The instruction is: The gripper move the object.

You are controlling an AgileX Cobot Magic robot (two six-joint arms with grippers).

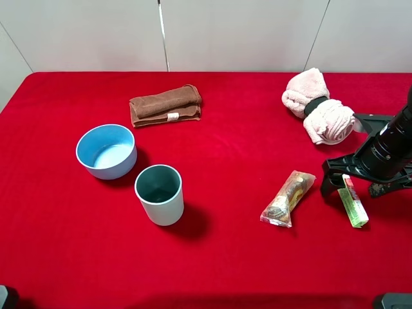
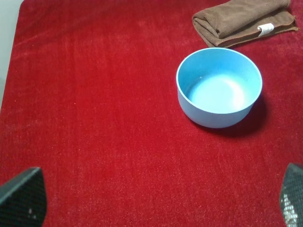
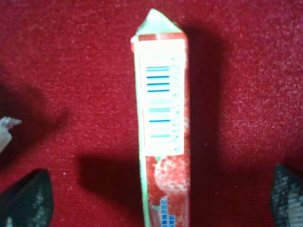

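The long slim light green box (image 1: 354, 201) with red and white markings lies flat on the red cloth at the right. In the right wrist view it (image 3: 163, 118) shows a barcode panel and a red end. My right gripper (image 1: 354, 187) hangs just over its far end, open, one finger on each side and neither touching it; in the right wrist view the gripper (image 3: 158, 203) straddles the box. My left gripper (image 2: 156, 198) is open and empty above bare cloth, short of a blue bowl (image 2: 218, 87).
A clear snack packet (image 1: 288, 198) lies left of the box. Rolled pink towels (image 1: 318, 106) lie behind the right arm. A blue bowl (image 1: 106, 151), a grey-blue cup (image 1: 159, 193) and a folded brown towel (image 1: 165, 105) sit on the left half.
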